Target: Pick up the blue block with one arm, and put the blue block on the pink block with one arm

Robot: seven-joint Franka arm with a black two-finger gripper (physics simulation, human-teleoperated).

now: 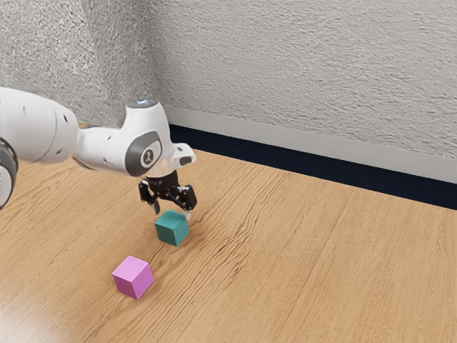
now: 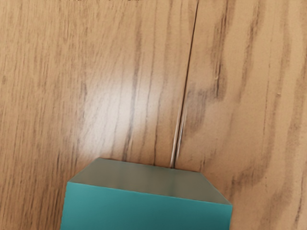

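Our gripper (image 1: 171,209) hangs just above the blue block (image 1: 172,228), fingers spread about as wide as the block and, as far as we can see, not touching it. The block, teal in tone, rests flat on the wooden worktop (image 1: 321,271), well in from the far edge. The pink block (image 1: 133,276) stands near it, toward the worktop's near side, apart. We judge the task barely begun: grasp, lift and stacking all remain.
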